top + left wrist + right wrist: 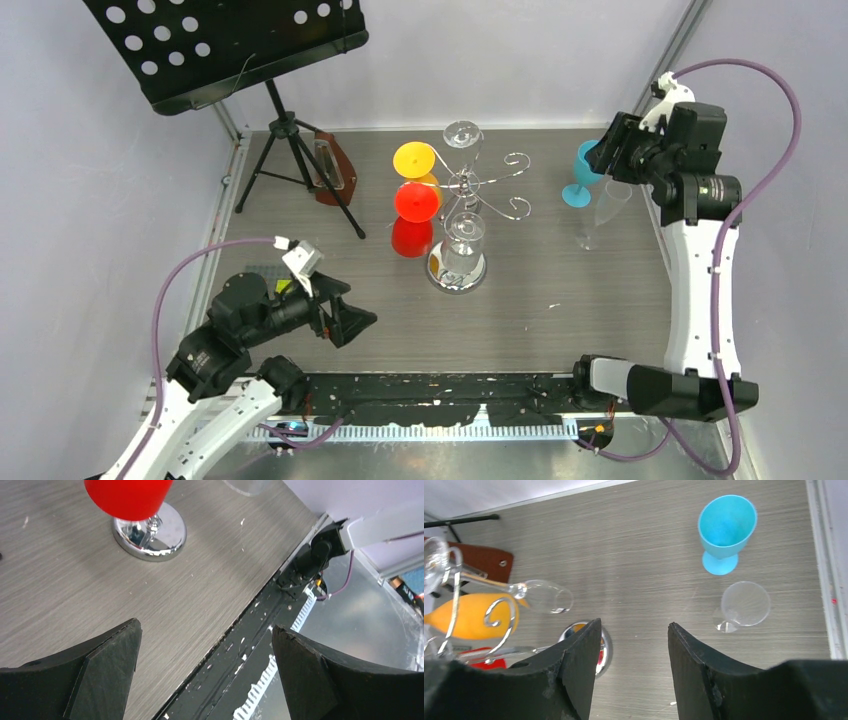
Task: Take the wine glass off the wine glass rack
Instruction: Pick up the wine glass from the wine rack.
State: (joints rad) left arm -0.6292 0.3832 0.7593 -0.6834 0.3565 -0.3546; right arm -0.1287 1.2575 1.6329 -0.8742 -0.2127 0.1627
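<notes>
**Chrome rack mid-counter with four glasses hung; both jaws empty**

The wine glass rack (463,183) stands at the middle of the counter (560,300). Four glasses hang from its scrolls, foot up and bowl down, so each stem runs upright. A clear wine glass (465,240) hangs on the near side over the mirror base, and a second clear glass (462,135) on the far side. A yellow glass (413,158) and a red glass (415,200) hang on the left. The two scrolls on the right side are bare.

Well to the right of the rack, a blue goblet (579,172) and a clear glass (604,212) stand upright on the counter. The right jaws hover over that pair, partly spread with nothing between them. Every hung glass therefore lies to their left, beyond the bare scrolls.

The left jaws are spread wide and empty, well above the counter at the near left. The red bowl and the chrome base lie just ahead of them, so the left arm looks nearer to the red glass and the near clear one. Either arm would probably need to close across an upright stem and draw the foot outward along its scroll.
</notes>
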